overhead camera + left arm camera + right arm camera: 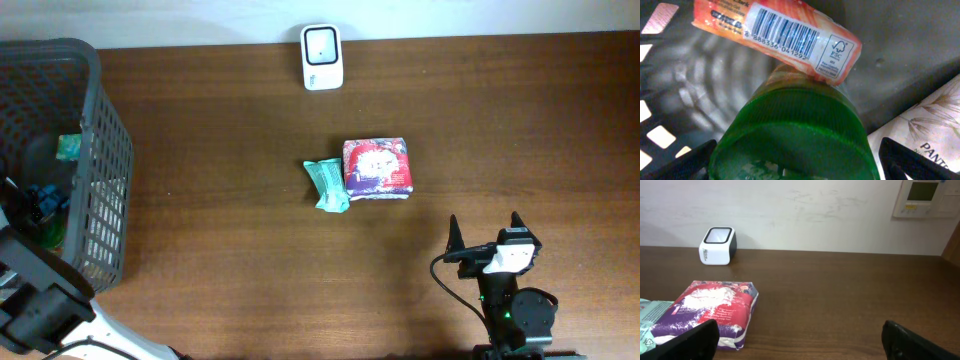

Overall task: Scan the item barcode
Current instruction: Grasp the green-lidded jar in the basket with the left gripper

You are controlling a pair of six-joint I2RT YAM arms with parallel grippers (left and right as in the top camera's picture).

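Left claw (799,162), jaws apart, sits inside the basket (690,90), its walls close. One green-capped bottle (790,135) lies between the jaws, and one barcoded orange packet (775,35) lies just beyond. Right claw (800,342), jaws apart, has open table (840,295) ahead, with one red packet (715,307), one teal packet (652,317) and one scanner (717,245) front-left.

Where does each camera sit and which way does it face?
Overhead: above the table, looking straight down; left arm and right gripper show.
Left wrist: inside the basket, facing a green cap and barcoded pack; own fingertips show.
Right wrist: low over the table, facing the wall; own fingertips show.
Shared: overhead and right wrist both see scanner and red pack.
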